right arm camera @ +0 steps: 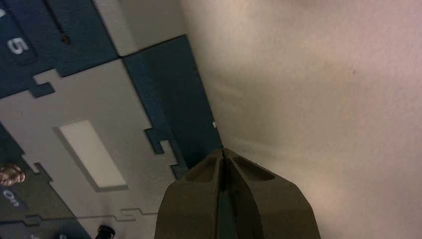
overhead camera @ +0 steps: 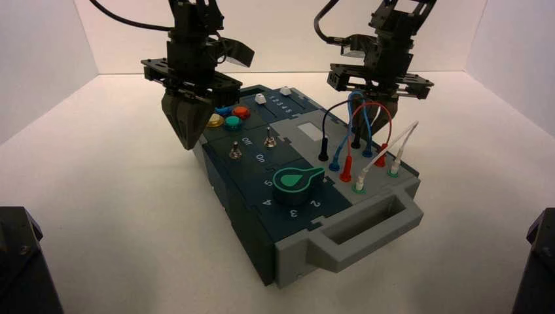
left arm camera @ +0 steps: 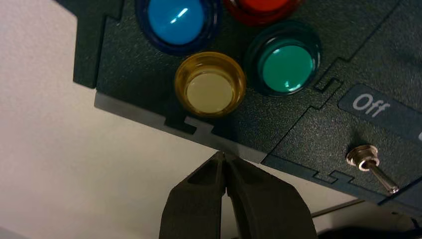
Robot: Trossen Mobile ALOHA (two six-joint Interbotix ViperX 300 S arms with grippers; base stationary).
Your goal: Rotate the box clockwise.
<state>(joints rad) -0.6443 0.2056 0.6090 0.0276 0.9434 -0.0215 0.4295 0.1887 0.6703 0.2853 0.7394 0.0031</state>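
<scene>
High view shows the box (overhead camera: 307, 190), likely rigid and heavy, best pushed at opposite edges, flanked by closed left tool (overhead camera: 189, 134) and closed right tool (overhead camera: 383, 108).

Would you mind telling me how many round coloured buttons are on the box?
4, clustered at the box's far-left corner: yellow button, green button, blue button, red button. None seem hidden.

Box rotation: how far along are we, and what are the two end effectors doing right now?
The box already sits skewed to the table. In hand: both end effectors are shut at opposite long edges, the left end effector beside the yellow button, the right end effector at the far side. Whether it needs more clockwise turning can't be judged; both must then withdraw.
</scene>
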